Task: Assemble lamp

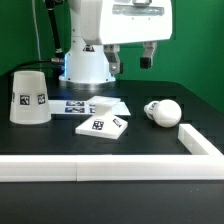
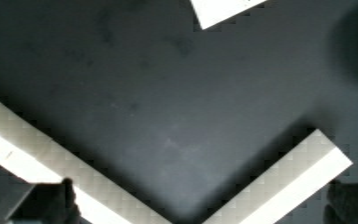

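Note:
The tapered white shade [image 1: 30,97] stands rim-down at the exterior view's left, with tags on its side. The flat square base [image 1: 102,125] lies mid-table, tag up. The round bulb [image 1: 163,112] lies on its side to the base's right. My gripper [image 1: 131,61] hangs open and empty, high above the table in front of the base and bulb. In the wrist view the gripper [image 2: 194,216] shows dark fingertips [image 2: 34,206] wide apart with only table and white rail between them. A white corner, probably the base [image 2: 229,10], shows far off.
A long white rail [image 1: 100,168] runs along the table's front and turns back at the right [image 1: 200,140]; it makes a V in the wrist view [image 2: 69,150]. The marker board [image 1: 72,105] lies behind the base. The arm's white pedestal [image 1: 88,65] stands at the back.

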`<state>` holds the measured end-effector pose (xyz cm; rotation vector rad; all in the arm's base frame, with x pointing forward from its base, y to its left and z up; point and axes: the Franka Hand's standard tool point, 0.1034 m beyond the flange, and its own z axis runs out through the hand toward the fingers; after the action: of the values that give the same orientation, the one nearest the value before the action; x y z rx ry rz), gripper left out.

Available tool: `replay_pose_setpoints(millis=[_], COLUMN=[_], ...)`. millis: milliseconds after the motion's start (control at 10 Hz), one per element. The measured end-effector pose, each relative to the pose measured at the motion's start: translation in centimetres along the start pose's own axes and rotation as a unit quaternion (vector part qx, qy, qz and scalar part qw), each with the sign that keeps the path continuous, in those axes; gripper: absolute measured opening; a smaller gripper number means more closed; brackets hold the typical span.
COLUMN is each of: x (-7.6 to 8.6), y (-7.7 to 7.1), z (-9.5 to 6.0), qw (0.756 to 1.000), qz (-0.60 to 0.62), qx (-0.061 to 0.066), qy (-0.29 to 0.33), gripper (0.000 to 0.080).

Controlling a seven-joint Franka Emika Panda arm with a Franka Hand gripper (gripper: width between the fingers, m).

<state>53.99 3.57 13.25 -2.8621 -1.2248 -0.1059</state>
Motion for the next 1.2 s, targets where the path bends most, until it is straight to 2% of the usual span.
replay_pose_setpoints(millis=[100,400,500,900,1200], x=[-0.9,-3.1,-3.4,-3.5,-5.8], y=[-0.1,-2.1,-2.4,-2.2,-2.8], z=[0.7,2.8,3.0,3.0,3.5], qw=[0.999,0.989,0.987,0.985,0.976], qz=[-0.047,-0.147,-0.157,-0.168,-0.215], qx=[0.001,0.026,0.029,0.025,0.013], qy=[-0.002,-0.022,-0.025,-0.022,-0.016], gripper=[0.0699,0.0699,0.0699,0.0699,0.0699])
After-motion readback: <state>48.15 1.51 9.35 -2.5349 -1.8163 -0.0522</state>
